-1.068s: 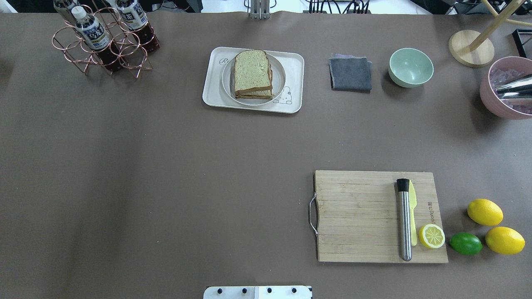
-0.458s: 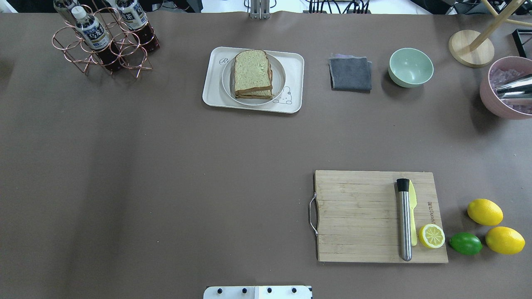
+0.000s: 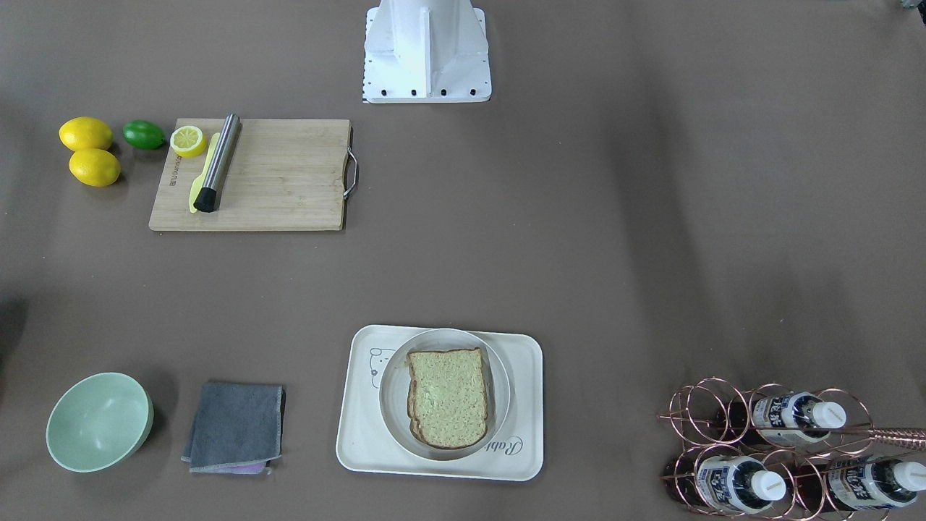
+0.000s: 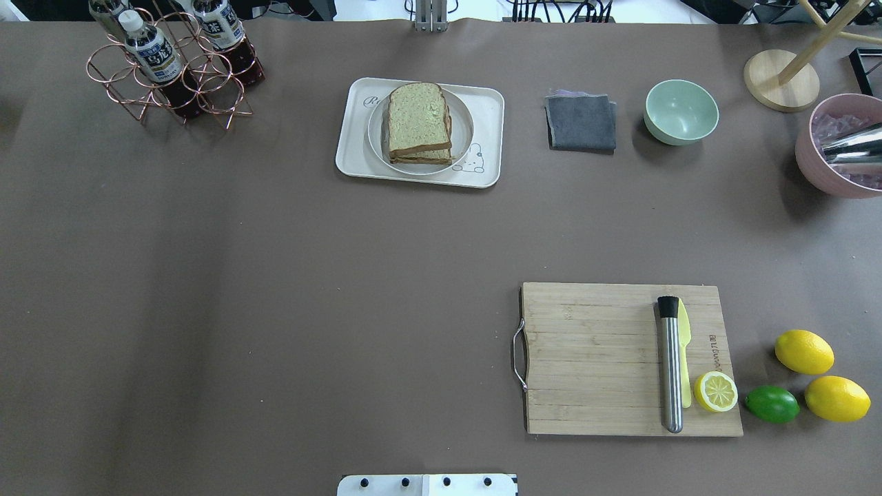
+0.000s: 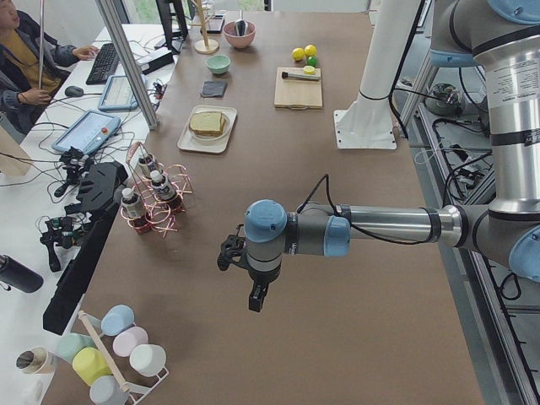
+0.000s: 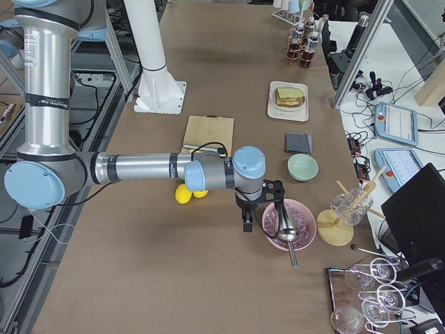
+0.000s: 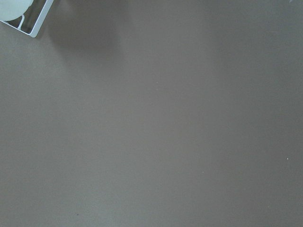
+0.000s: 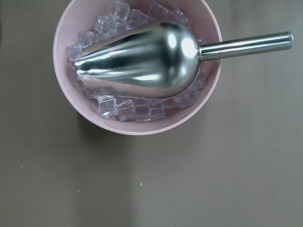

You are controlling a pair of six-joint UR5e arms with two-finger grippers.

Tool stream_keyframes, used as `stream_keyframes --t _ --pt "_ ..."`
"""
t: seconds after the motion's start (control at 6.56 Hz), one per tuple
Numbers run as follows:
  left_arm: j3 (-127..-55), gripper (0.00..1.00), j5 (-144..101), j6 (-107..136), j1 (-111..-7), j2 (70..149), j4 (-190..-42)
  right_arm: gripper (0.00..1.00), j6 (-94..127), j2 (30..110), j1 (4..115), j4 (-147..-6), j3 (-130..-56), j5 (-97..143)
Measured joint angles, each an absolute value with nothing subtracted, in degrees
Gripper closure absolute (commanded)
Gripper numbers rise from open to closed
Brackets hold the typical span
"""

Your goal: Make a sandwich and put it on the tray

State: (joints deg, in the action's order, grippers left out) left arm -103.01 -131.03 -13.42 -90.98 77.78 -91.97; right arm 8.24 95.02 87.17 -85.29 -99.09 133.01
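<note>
Nothing is changing on the counter (image 4: 275,275) lately: sandwich (image 4: 417,124) is sitting on plate (image 4: 466,117) in tray (image 4: 488,110), so task is looking done. My left tool (image 5: 254,302) and right tool (image 6: 245,225) are hanging clear; both are empty, but can't tell if they're open or closed.

Opposed overhead and front views, tray (image 4: 351,148) in both.

We take this for a robotics lab, not a kitchen. The brown-papered table (image 5: 337,278) carries a white robot pedestal (image 5: 384,67) at one o'clock in the left-end view, and a grey-and-blue jointed arm (image 5: 388,228) reaches over it. At ten o'clock an operator (image 5: 25,59) sits at a side desk with keyboard (image 5: 105,63) and tablets (image 5: 84,131) — aluminium posts (image 5: 126,59) and loose cables (image 5: 447,160) flank the table.
</note>
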Motion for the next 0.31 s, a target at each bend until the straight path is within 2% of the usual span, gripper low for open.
stream_keyframes --t 0.31 --pt "-103.16 0.03 -131.02 -13.45 -90.9 77.89 -91.97 0.0 7.94 95.24 87.19 -85.14 -99.08 133.11"
